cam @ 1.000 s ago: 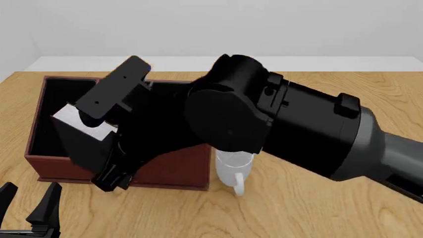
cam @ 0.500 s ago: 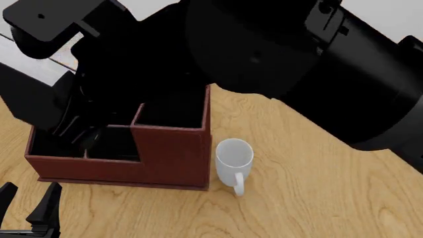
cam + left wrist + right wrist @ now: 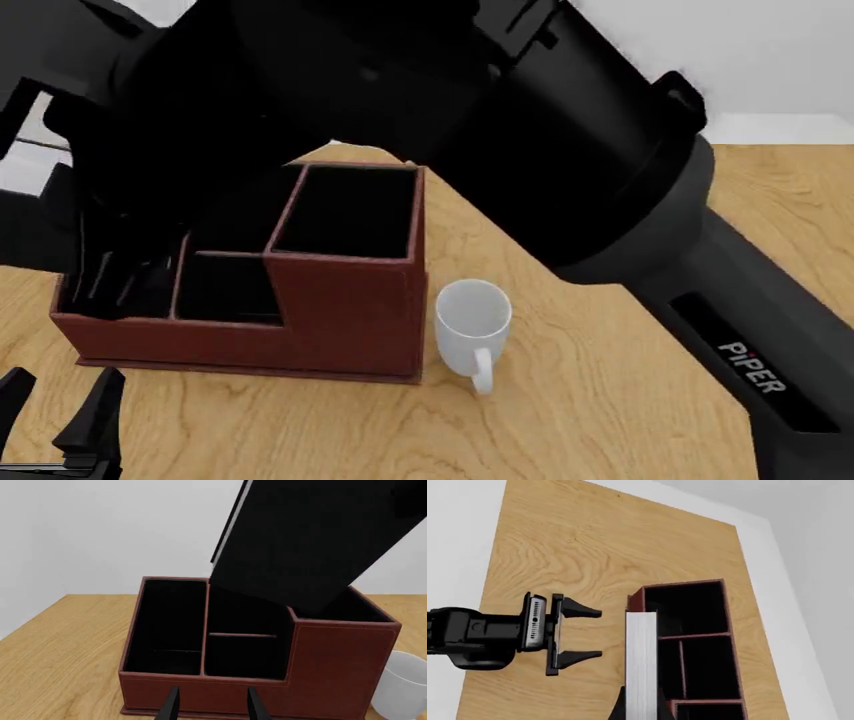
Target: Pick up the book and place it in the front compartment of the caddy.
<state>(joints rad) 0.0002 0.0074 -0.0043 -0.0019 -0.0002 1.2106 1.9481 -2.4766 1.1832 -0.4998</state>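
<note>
The reddish-brown caddy stands on the table with its black compartments open; it also shows in the left wrist view and the right wrist view. My right gripper is shut on the book, held on edge high above the caddy, in line with its near wall. The left wrist view shows the book's black cover tilted over the caddy. In the front view the book shows at the left edge. My left gripper is open and empty, low in front of the caddy.
A white mug stands on the table just right of the caddy, also in the left wrist view. My right arm fills the upper front view and hides the caddy's back left. Wood table surface lies to the right.
My right arm has lifted the book from low at the caddy's left side to high above it. The caddy's compartments are uncovered. The left gripper has not moved.
</note>
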